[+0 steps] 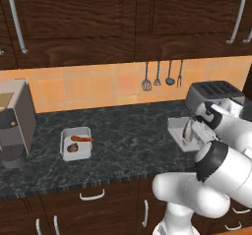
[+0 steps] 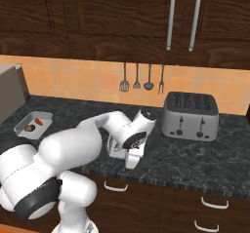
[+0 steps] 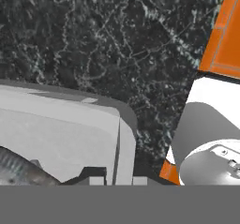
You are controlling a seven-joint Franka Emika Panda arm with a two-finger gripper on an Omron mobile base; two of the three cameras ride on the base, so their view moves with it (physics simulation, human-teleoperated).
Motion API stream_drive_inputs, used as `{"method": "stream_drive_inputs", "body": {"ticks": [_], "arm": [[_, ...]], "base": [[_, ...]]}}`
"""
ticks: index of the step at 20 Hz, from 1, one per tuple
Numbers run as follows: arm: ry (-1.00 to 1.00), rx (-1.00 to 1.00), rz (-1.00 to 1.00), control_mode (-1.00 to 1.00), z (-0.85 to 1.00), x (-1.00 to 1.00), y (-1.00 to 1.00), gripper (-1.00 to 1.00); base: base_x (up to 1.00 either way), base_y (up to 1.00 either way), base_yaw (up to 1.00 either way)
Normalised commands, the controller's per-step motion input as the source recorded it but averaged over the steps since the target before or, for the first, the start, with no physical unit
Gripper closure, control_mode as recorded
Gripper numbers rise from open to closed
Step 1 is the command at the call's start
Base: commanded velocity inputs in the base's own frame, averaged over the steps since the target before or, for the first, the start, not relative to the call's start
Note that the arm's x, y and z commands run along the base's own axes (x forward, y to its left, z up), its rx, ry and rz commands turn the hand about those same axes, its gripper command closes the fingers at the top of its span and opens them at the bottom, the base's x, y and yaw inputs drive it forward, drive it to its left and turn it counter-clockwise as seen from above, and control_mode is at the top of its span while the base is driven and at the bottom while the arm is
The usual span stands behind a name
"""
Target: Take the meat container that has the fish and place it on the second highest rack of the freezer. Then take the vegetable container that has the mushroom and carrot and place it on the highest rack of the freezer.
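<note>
The meat container (image 1: 176,130) is a grey tray on the dark counter, just in front of the toaster. The silvery fish (image 1: 188,129) lies in it. In the hand view the fish (image 3: 18,170) shows at lower left on the tray floor. My gripper (image 3: 117,180) reaches down over the tray's near side and is shut on its wall (image 3: 124,143), one fingertip on each side. The vegetable container (image 1: 76,144) stands apart at the left, holding the orange carrot (image 1: 81,138) and the brown mushroom (image 1: 72,149). The freezer and its racks are out of view.
A silver toaster (image 1: 214,94) stands right behind the meat container. A grey coffee machine (image 1: 15,123) sits at the counter's far left. Utensils (image 1: 157,76) hang on the tiled wall. Dark cupboards run above, and the counter's front edge is close to the tray.
</note>
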Motion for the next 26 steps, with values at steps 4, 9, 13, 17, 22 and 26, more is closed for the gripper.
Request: {"method": "stream_drive_inputs", "body": {"ticks": [4, 9, 13, 17, 22, 26], "arm": [[-0.08, 0.02, -0.01, -1.00, 1.00, -0.11, 0.06, 1.00], [-0.11, -0.14, 0.20, -1.00, 1.00, -0.31, 0.09, 1.00], [-0.28, -0.34, 0.74, -1.00, 1.00, -0.30, -0.05, 1.00], [-0.26, -0.24, 0.69, -1.00, 0.81, -0.39, 0.00, 1.00], [-0.13, -0.08, 0.83, -1.00, 0.20, -0.25, 0.00, 1.00], [-0.04, 0.00, 0.81, -1.00, 0.06, -0.01, 0.00, 1.00]], "base": [[0.00, 0.00, 0.00], [0.00, 0.00, 0.00], [0.00, 0.00, 0.00], [0.00, 0.00, 0.00], [0.00, 0.00, 0.00], [0.00, 0.00, 0.00]]}}
